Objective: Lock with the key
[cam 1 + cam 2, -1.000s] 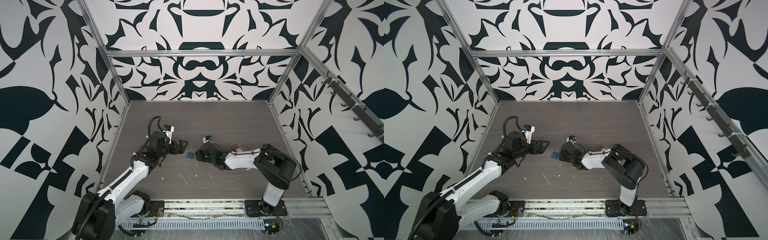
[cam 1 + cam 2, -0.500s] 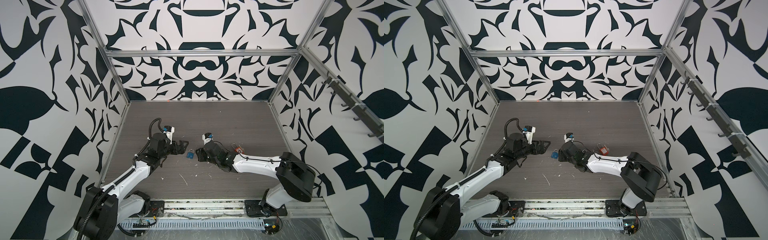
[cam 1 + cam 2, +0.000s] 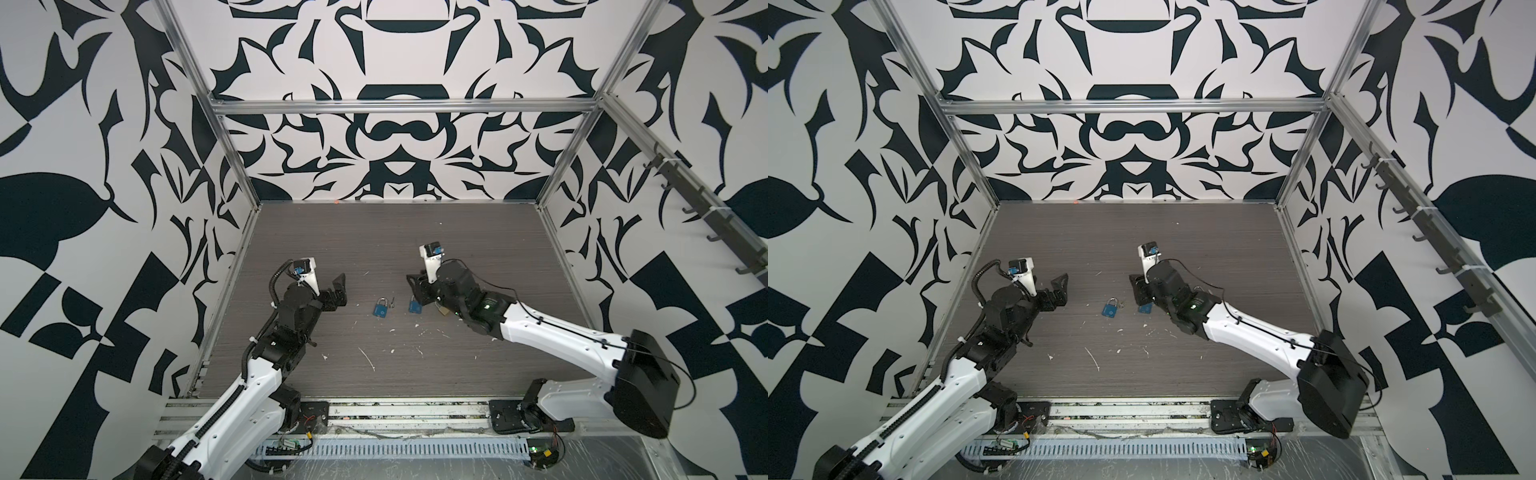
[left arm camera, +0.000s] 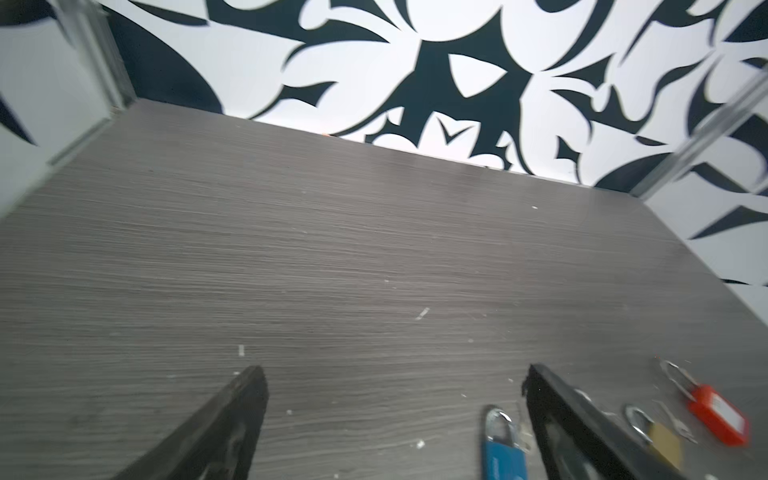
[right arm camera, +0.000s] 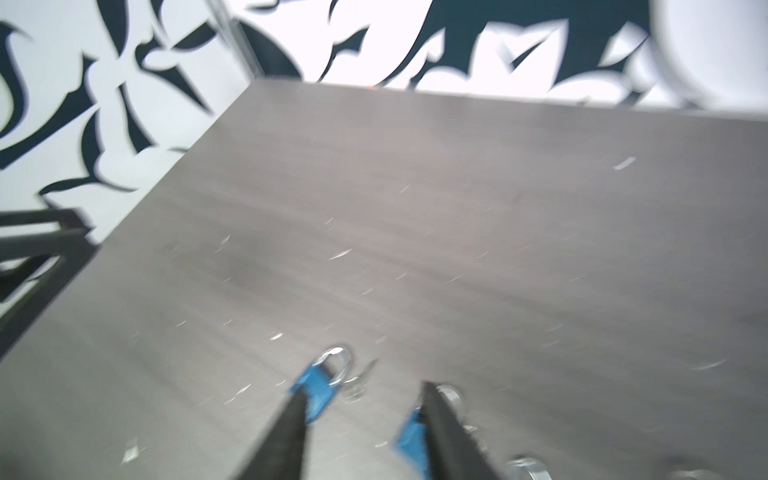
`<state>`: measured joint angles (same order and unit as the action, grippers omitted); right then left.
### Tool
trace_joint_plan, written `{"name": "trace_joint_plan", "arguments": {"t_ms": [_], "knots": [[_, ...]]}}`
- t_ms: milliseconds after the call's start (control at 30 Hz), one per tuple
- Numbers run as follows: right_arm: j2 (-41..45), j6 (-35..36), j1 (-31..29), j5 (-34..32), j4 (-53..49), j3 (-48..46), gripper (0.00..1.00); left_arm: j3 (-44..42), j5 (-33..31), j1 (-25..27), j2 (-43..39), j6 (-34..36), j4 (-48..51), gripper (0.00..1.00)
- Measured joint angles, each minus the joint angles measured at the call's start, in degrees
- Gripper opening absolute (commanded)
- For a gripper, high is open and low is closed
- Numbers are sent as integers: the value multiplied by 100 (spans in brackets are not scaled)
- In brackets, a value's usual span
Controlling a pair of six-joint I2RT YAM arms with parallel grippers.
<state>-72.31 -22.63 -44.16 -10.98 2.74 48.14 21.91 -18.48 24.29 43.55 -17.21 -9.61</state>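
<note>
The left gripper (image 3: 340,287) was positioned over the left part of the table (image 3: 415,232), jaws spread fully apart and nothing between them. To its right, a blue padlock (image 3: 381,308) lay flat on the table, shackle toward the back wall. A small key (image 3: 392,306) lay just beside the padlock's right edge; whether the two touched could not be told. A second blue padlock (image 3: 414,307) lay near, partly beneath the right gripper (image 3: 413,289). That gripper's jaws stood apart and gripped nothing; its wrist view was blurred. Further right lay a brass padlock (image 4: 665,444) and a red padlock (image 4: 718,414).
</note>
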Motion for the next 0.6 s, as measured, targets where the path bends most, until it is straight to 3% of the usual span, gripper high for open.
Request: {"name": "trace_joint_plan", "arguments": {"t_ms": [133, 300, 467, 600], "knots": [[739, -46, 872, 76, -304, -326, 100, -103, -680, -116, 96, 599, -428, 100], [1156, 44, 1005, -205, -986, -334, 100, -376, -1106, -581, 190, 1274, -1069, 100], [1864, 234, 1005, -564, -1012, -726, 100, -1102, -1108, -1405, 404, 1558, -1985, 100], [2520, 411, 1005, -754, -529, -1502, 100, -1250, -699, -1659, 1303, 1537, -2575, 100]]}}
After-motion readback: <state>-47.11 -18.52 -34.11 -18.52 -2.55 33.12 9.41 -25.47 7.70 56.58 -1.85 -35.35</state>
